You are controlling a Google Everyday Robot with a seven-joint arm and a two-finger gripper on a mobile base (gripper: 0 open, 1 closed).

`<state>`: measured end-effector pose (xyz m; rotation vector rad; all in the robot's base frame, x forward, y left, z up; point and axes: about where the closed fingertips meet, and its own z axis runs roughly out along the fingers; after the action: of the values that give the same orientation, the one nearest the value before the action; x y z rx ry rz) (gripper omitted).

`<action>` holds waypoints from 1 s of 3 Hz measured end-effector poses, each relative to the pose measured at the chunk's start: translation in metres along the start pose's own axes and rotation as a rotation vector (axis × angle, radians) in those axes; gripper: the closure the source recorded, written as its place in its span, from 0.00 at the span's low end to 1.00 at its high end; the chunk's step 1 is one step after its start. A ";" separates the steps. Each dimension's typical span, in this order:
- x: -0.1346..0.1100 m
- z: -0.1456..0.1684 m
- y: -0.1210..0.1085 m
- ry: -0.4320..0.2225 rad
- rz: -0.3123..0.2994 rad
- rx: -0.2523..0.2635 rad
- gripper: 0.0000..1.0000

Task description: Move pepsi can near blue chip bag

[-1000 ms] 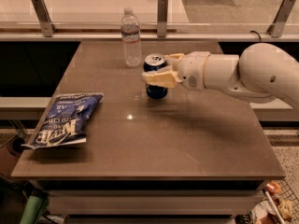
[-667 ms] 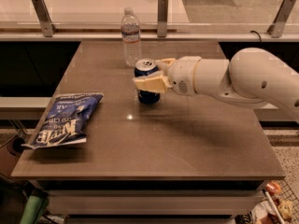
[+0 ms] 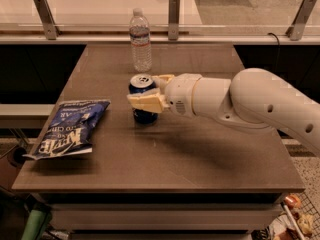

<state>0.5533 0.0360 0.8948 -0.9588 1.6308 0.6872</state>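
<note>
The pepsi can, dark blue with a silver top, stands upright near the middle of the brown table. My gripper reaches in from the right and is shut on the can, one tan finger in front of it and one behind. The blue chip bag lies flat at the table's left edge, well to the left of the can and a little nearer to the front.
A clear plastic water bottle stands upright at the back of the table, just behind the can. A counter with metal posts runs behind the table. My white arm spans the right half.
My gripper has carried the pepsi can to the left and a little toward the front, closer to the chip bag. The bag and the bottle have not moved.
</note>
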 end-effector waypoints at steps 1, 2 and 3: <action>0.002 0.002 0.027 -0.019 0.015 0.013 1.00; 0.005 0.005 0.047 -0.023 0.029 0.027 1.00; 0.004 0.006 0.049 -0.023 0.026 0.024 0.82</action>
<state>0.5140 0.0653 0.8874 -0.9112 1.6308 0.6925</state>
